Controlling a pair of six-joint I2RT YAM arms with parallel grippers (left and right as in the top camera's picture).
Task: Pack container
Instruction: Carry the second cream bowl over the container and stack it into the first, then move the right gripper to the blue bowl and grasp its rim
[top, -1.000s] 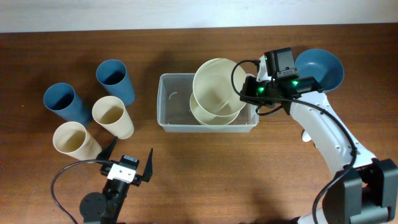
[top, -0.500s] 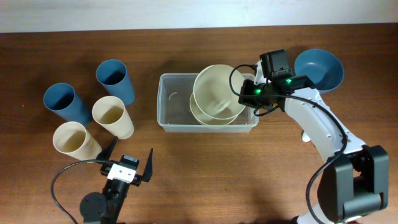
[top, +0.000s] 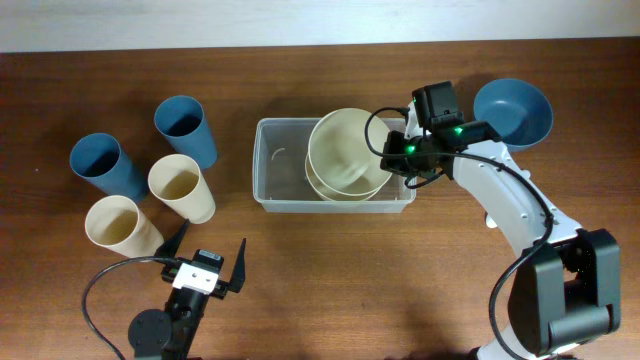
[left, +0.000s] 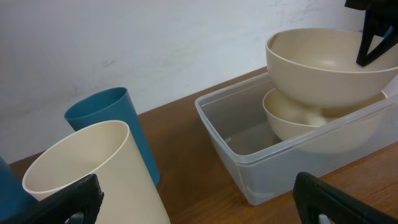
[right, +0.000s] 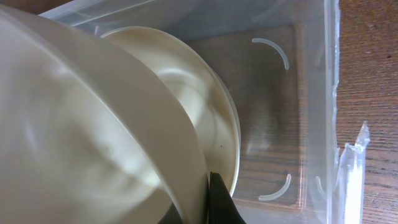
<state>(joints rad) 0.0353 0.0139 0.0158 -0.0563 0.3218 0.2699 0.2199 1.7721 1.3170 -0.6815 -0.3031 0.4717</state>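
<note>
A cream bowl over the container, centre frame.
The right gripper pinches its rim above a second bowl; the left gripper, lower left, gapes empty.

Left half of the container is open from above. The right half is blocked by a lower cream bowl and an upper cream bowl, which rises above the rim. The right claw, pinched on that bowl's edge, bars the right end. Four cups crowd the left worktop; a bare lane separates them from the container.
</note>
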